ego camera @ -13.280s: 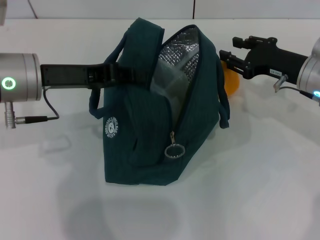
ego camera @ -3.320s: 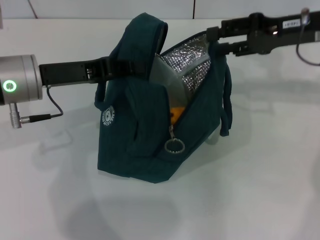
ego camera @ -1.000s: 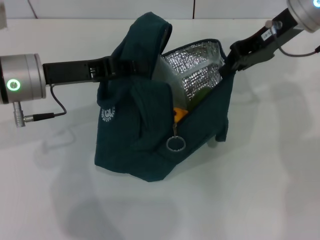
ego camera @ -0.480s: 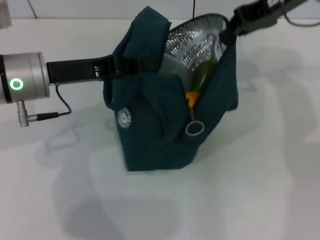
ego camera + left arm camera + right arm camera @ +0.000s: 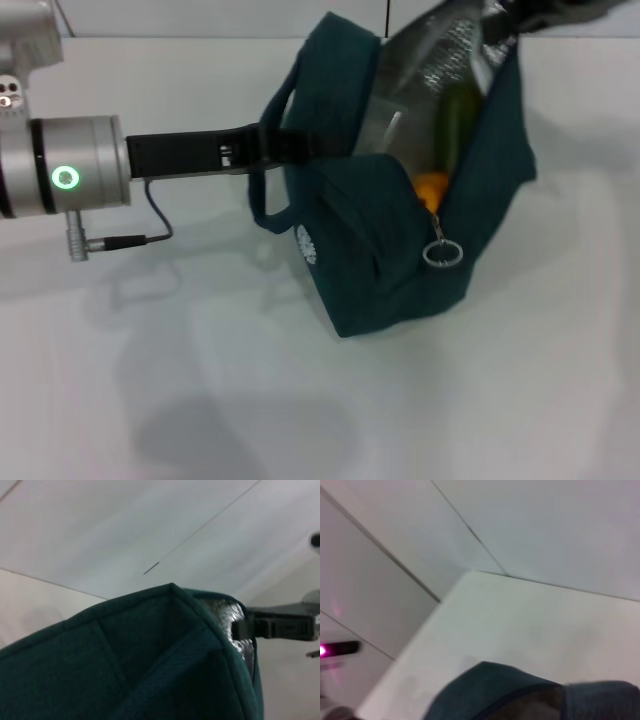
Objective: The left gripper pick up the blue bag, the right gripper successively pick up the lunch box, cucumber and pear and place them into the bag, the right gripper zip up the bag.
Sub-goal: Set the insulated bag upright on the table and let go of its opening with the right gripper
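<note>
**Bag loaded and held from both sides, zip not yet closed**

I am watching the large dark teal fabric bag [image 5: 400, 200] with its silver foil lining sitting on the white surface [image 5: 300, 400], a little toward one o'clock of the head view's centre. The left gripper [image 5: 290, 145], black on its silver-jointed arm, is reaching in from nine o'clock and is clenched on the bag's near handle region. The right gripper [image 5: 510, 18] is sitting at the bag's upper rim at one o'clock, mostly cut off by the frame edge; I cannot tell whether it is clamped on the fabric.

Inside the open mouth I am seeing the long dark green cucumber [image 5: 457, 125] standing on end, the orange-yellow pear [image 5: 430, 188] below it, and a clear plastic edge that I take for the small lunch box [image 5: 385, 130]. The metal ring zipper pull [image 5: 442, 252] is hanging low at the front, so by my judgement only the zipping is left.

Risks as I judge them: the bag is leaning and stretched between both arms, so uneven pulling could tip it and spill the pear; the upright cucumber could block the zip track.

The left wrist view is showing the bag's teal corner [image 5: 170, 645] and the right gripper [image 5: 275, 627] level with the foil rim, which the head view crops. The right wrist view is giving only a fabric edge [image 5: 495, 690].
</note>
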Action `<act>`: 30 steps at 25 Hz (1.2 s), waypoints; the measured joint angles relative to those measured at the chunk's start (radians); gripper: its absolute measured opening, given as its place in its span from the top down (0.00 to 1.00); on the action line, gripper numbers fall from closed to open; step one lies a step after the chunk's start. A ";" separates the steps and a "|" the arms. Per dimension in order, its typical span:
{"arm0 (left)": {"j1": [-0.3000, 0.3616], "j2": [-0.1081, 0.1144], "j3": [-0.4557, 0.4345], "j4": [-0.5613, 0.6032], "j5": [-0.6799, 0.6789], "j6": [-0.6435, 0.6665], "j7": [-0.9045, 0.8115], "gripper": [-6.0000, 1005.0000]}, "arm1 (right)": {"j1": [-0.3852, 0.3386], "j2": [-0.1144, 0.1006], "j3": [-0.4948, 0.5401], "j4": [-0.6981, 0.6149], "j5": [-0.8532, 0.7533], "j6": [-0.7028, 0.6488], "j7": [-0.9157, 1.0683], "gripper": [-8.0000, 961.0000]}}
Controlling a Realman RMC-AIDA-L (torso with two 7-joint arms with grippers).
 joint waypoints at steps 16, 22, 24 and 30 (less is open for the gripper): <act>0.019 -0.004 0.123 -0.049 -0.163 -0.002 0.040 0.95 | -0.290 0.057 0.070 -0.059 0.180 -0.056 -0.265 0.98; 0.020 -0.005 0.184 -0.054 -0.196 -0.011 0.046 0.95 | -0.287 0.053 0.088 -0.037 0.187 -0.054 -0.282 0.98; 0.021 -0.007 0.203 -0.071 -0.210 -0.034 0.050 0.95 | -0.285 0.050 0.104 -0.042 0.188 -0.060 -0.287 0.98; 0.005 -0.005 0.226 -0.114 -0.215 -0.094 0.063 0.95 | -0.271 0.035 0.131 -0.038 0.189 -0.068 -0.312 0.98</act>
